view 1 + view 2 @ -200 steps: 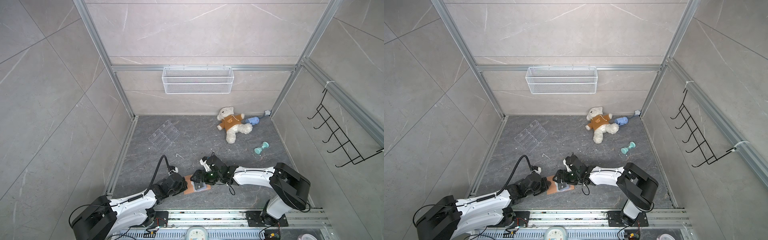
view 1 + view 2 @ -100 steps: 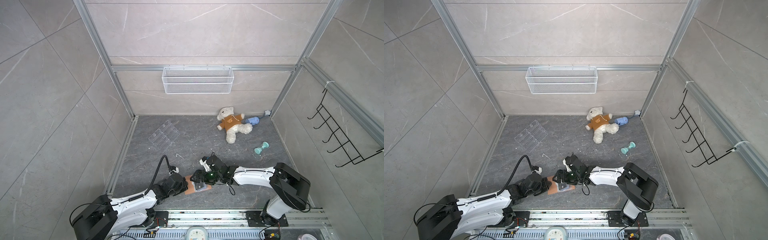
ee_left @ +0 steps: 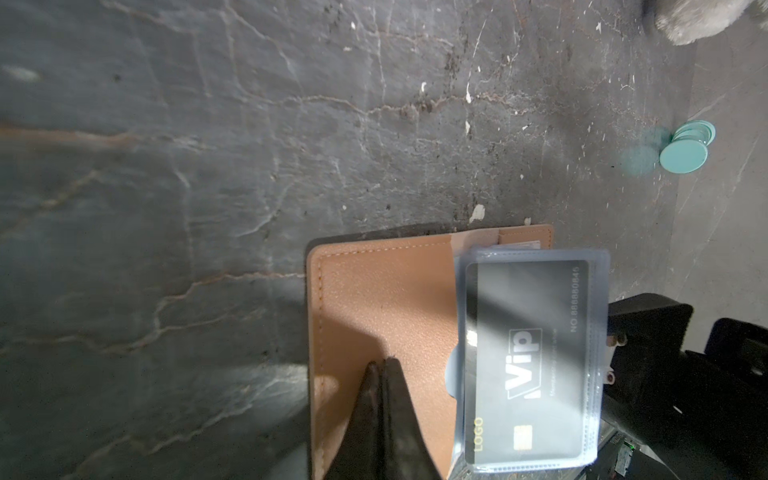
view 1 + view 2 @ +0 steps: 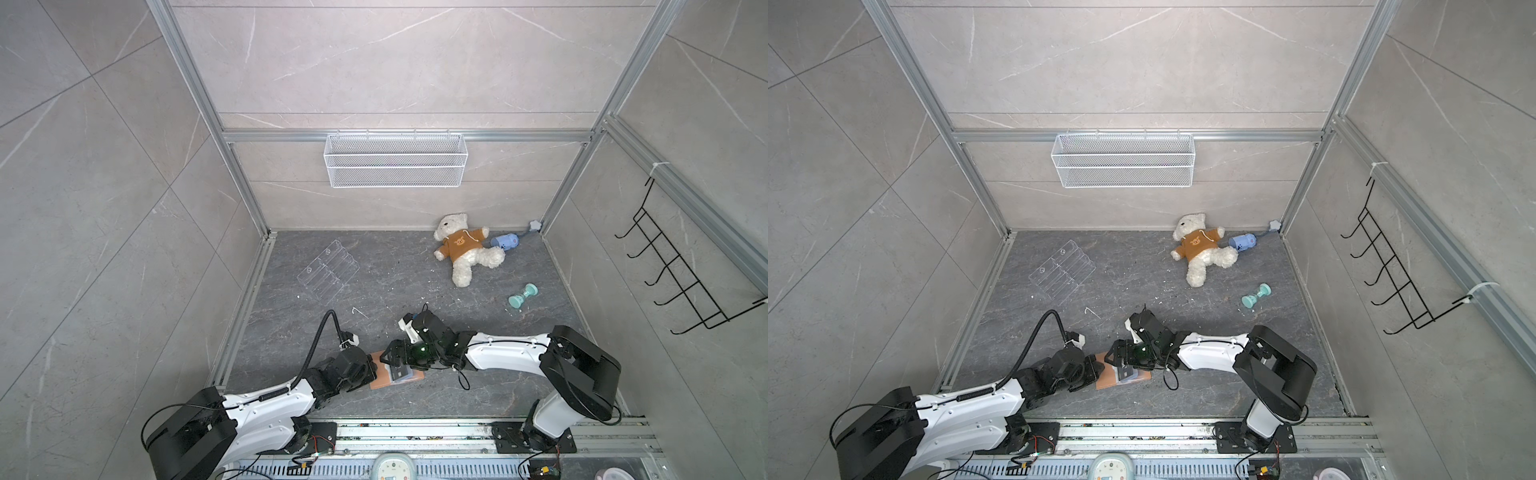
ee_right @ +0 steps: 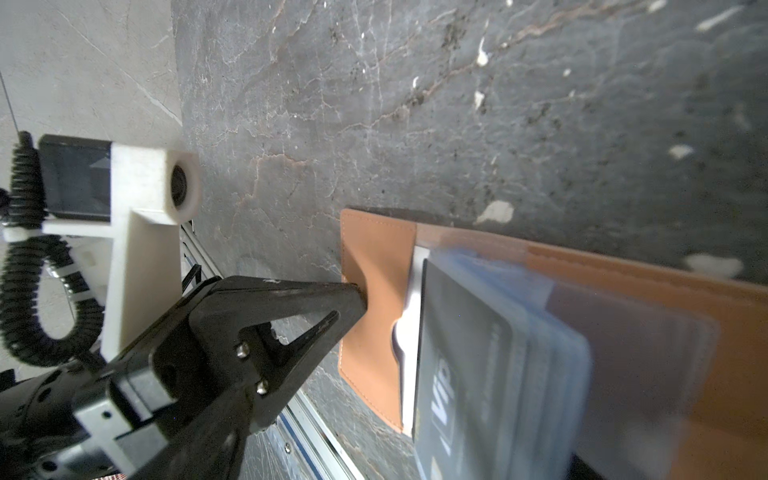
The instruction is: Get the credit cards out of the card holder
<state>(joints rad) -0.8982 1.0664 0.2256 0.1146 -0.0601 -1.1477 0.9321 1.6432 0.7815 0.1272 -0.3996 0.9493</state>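
Note:
The tan card holder (image 4: 377,379) (image 4: 1105,379) lies open on the dark floor near the front rail. Its pale blue sleeves fan up, and the top one holds a dark credit card (image 3: 536,361) (image 5: 457,365) with white "Vip" lettering. My left gripper (image 3: 382,362) (image 4: 371,370) is shut, and its tips press on the leather flap (image 5: 374,266). My right gripper (image 4: 397,365) (image 4: 1123,365) hovers over the sleeves with its jaws wide. One of its black fingers (image 3: 648,328) stands just beside the sleeves' outer edge. I cannot tell whether it touches them.
A clear acrylic rack (image 4: 328,270) stands at the back left. A teddy bear (image 4: 461,249), a blue cylinder (image 4: 505,241) and a teal dumbbell (image 4: 522,296) lie at the back right. A wire basket (image 4: 395,160) and black hooks (image 4: 681,274) hang on the walls.

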